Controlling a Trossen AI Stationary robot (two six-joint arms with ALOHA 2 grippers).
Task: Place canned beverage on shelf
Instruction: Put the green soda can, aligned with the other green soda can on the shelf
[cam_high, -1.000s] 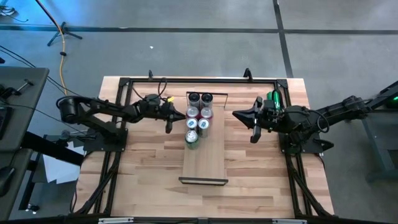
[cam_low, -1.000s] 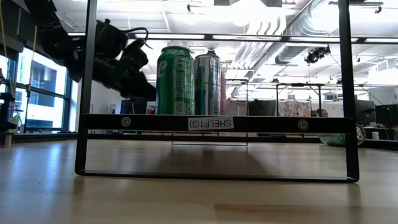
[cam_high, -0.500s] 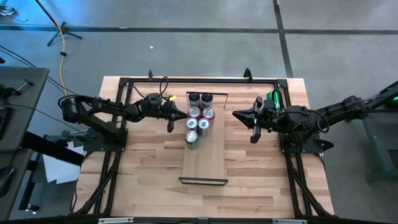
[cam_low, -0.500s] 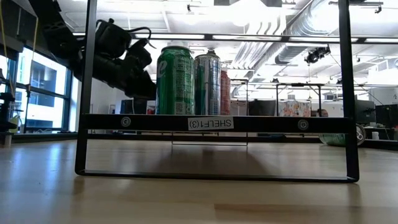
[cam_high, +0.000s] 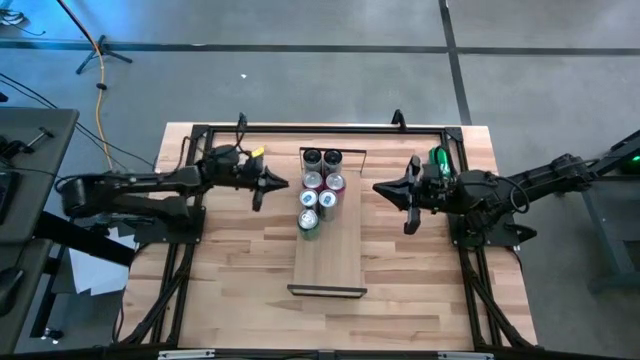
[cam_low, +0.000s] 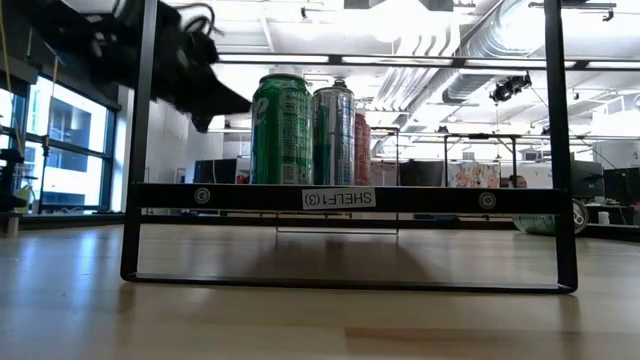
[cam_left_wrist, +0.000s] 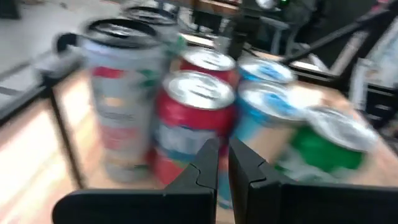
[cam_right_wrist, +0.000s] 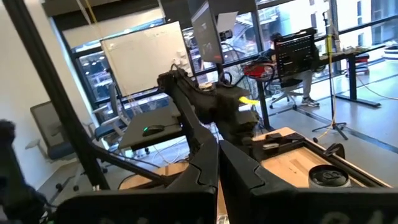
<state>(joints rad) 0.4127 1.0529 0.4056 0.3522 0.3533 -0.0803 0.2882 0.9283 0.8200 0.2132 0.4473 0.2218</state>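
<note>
The cans (cam_high: 319, 190) stood on the shelf (cam_high: 328, 262) just beside the closed, empty left gripper (cam_high: 283, 183), the nearer one.

The left arm reaches in from the table's left side, its left gripper (cam_high: 281, 183) pointing right with fingers (cam_left_wrist: 208, 163) pressed together and holding nothing. The right arm reaches in from the opposite side, its right gripper (cam_high: 379, 186) pointing left, likewise closed and empty.
</note>
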